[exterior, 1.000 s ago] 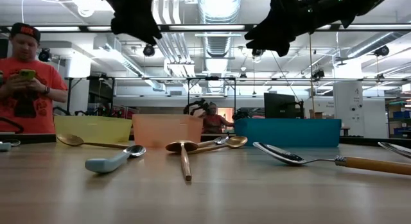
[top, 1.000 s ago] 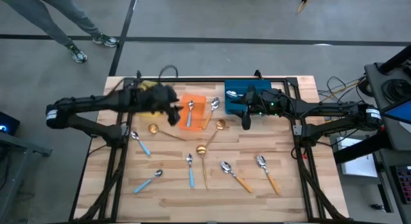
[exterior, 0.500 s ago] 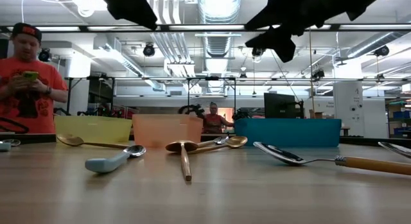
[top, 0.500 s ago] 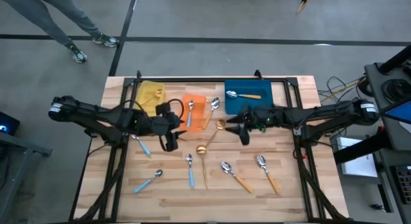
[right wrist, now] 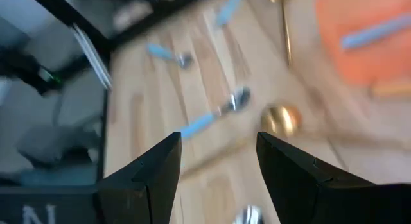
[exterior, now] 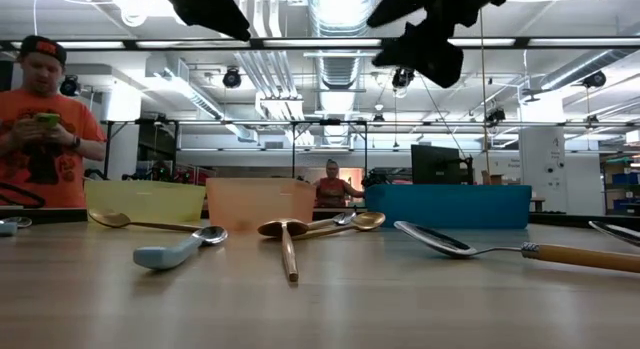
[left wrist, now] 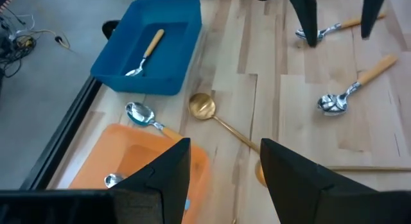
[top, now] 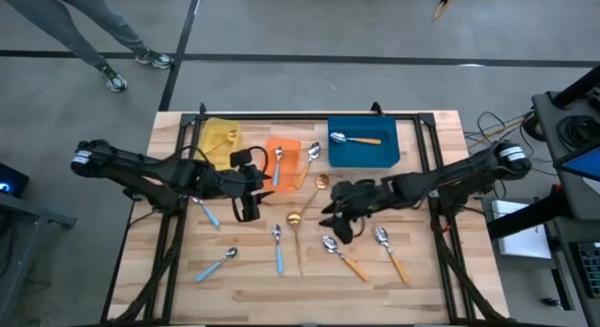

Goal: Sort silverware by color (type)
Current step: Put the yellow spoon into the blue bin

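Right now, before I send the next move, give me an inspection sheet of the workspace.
Surface: wooden table, slatted, on a dark frame.
Job's things: one orange-handled spoon in the blue bin; one blue-handled spoon in the orange bin; blue-handled, orange-handled and gold spoons loose on the table.
Also for sorting: yellow bin at the back left.
End effectors: left end effector and right end effector open, holding nothing, above the table.
Cables: bundle off the right edge.
Surroundings: person behind, holding a phone.

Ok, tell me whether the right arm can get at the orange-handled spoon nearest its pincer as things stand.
Probably yes. The right pincer hangs open just beside that orange-handled spoon, which lies alone on bare table, nothing on top of it; the left pincer waits farther off.
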